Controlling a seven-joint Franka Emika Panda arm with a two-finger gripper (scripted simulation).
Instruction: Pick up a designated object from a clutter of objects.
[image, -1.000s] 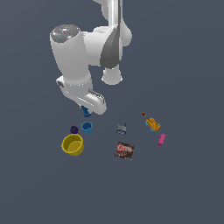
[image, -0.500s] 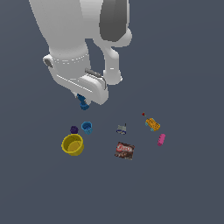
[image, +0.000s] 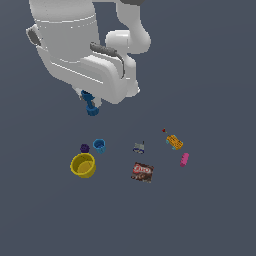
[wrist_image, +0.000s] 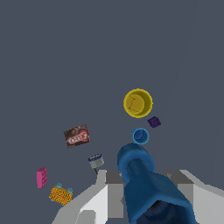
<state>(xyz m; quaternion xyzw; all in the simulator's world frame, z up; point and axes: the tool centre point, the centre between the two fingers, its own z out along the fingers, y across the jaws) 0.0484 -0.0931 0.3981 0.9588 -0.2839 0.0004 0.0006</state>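
My gripper (image: 90, 103) is shut on the dark blue dumbbell-like piece (image: 90, 106), which hangs below the white hand well above the floor. In the wrist view the piece (wrist_image: 142, 179) fills the space between the grey fingers (wrist_image: 107, 192), one knobby end pointing away. The rest of the clutter lies below on the grey floor: yellow bowl (image: 83, 165), blue cup (image: 99, 146), purple blob (image: 84, 148), grey piece (image: 139, 147), brown packet (image: 142, 172), orange block (image: 174, 142), pink capsule (image: 184, 160), tiny red dot (image: 163, 130).
The arm's large white body (image: 80, 45) fills the upper part of the exterior view, on its left. In the wrist view the bowl (wrist_image: 138, 103), cup (wrist_image: 140, 136) and purple blob (wrist_image: 153, 122) lie beyond the held piece.
The arm has risen toward the camera with the dark blue piece held in the gripper. The clutter on the floor has not moved.
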